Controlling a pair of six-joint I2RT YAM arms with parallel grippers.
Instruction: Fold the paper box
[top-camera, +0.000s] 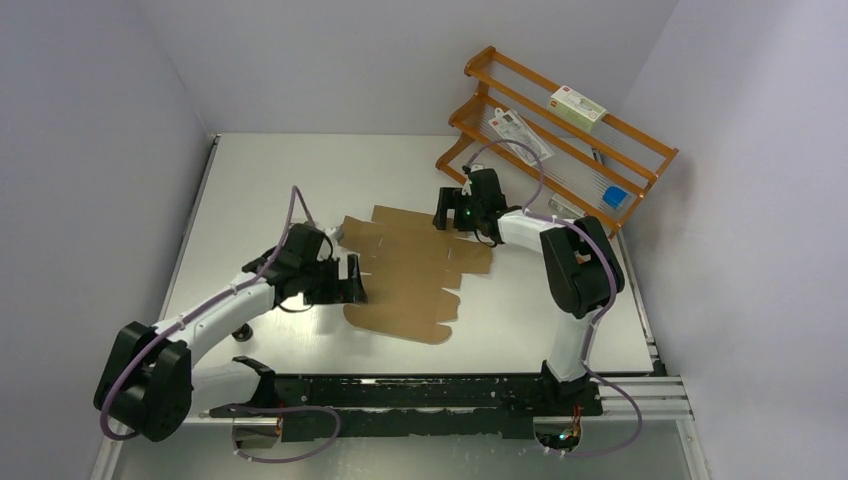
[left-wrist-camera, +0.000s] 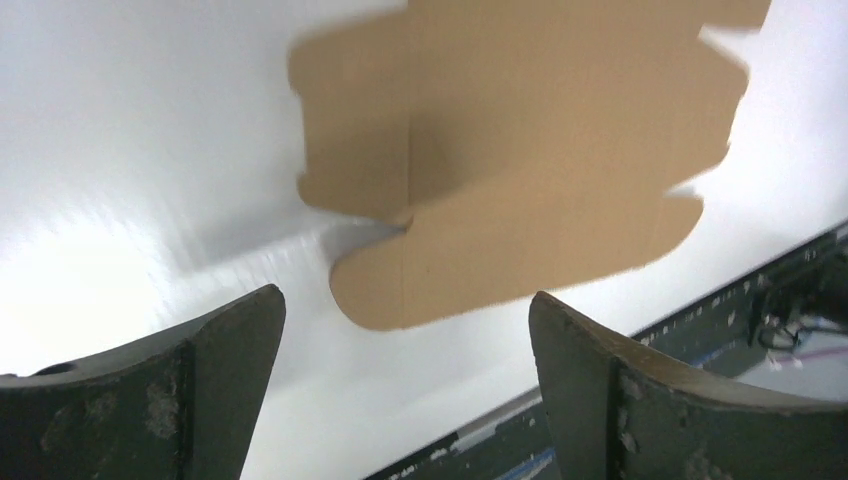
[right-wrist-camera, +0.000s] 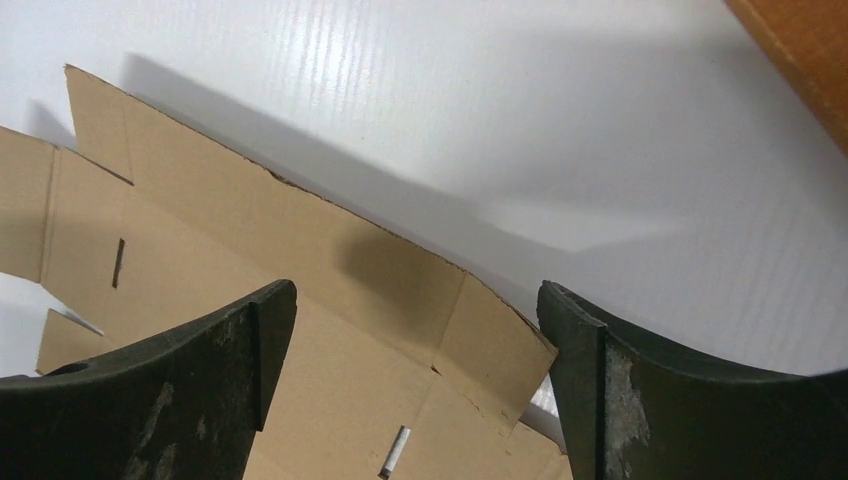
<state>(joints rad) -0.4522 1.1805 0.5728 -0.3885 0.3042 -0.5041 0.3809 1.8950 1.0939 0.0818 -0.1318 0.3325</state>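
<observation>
The left hand (top-camera: 348, 282), left of centre in the top view, has its fingers spread wide with nothing between them, at the left edge of the paper box (top-camera: 415, 268). The right hand (top-camera: 452, 212), likewise spread and empty, is at the sheet's upper right corner. The box lies unfolded in the middle of the counter (top-camera: 290, 175), its upper edge slightly lifted

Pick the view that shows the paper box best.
Top external: the whole paper box shows, unfolded on the table. Left wrist shows only its blurred scalloped flaps; right wrist shows one edge panel with slots, the rest cut off.
</observation>
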